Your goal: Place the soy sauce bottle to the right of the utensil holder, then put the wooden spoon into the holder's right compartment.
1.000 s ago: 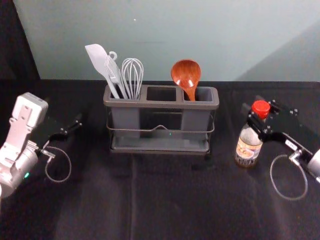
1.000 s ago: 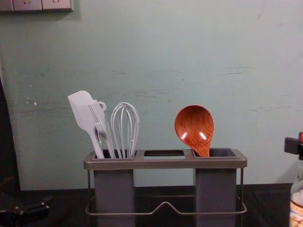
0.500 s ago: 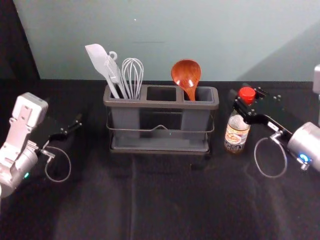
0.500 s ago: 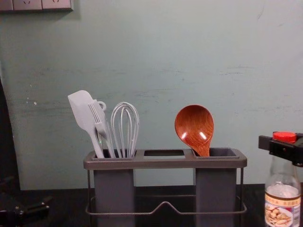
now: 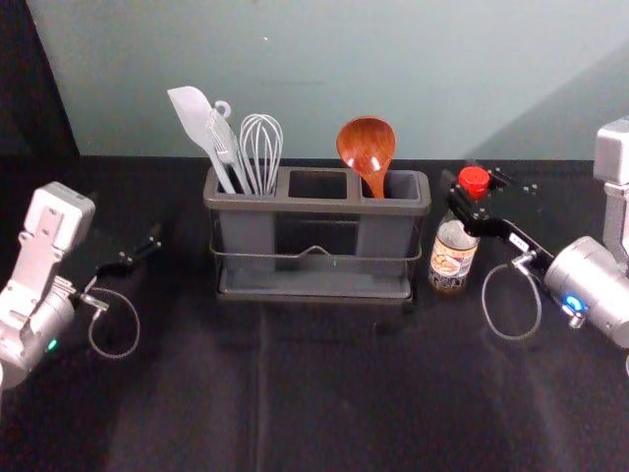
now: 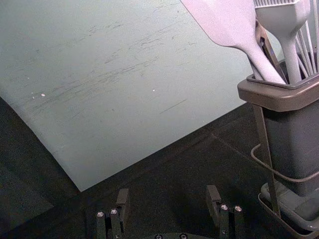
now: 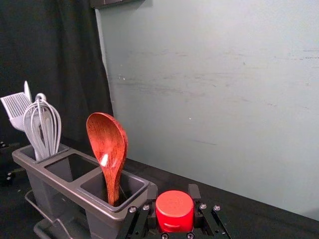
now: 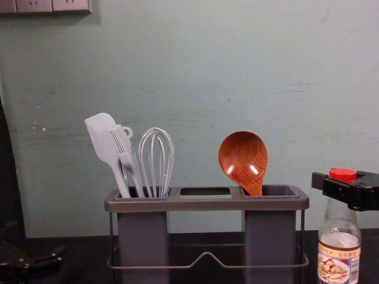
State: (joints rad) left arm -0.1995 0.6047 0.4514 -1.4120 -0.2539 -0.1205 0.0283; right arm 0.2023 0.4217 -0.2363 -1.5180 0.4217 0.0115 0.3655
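Observation:
My right gripper (image 5: 466, 201) is shut on the neck of the soy sauce bottle (image 5: 453, 254), just below its red cap, close beside the holder's right end. Seen from the right wrist, the gripper (image 7: 173, 195) has its fingers on both sides of the cap (image 7: 174, 209). The bottle (image 8: 339, 254) is upright in the chest view; its base is out of that picture. The wooden spoon (image 5: 366, 147) stands bowl up in the right compartment of the grey utensil holder (image 5: 314, 206). My left gripper (image 5: 141, 252) stays parked at the left; its wrist view shows the gripper (image 6: 167, 196) open.
A pale spatula (image 8: 103, 139), a brush (image 8: 124, 148) and a whisk (image 8: 156, 160) stand in the holder's left compartment. A wall (image 5: 393, 59) rises behind the black-covered table (image 5: 324, 393).
The right gripper and the bottle have moved left together, nearer the holder's right end. The left arm, the holder and the spoon have stayed where they were.

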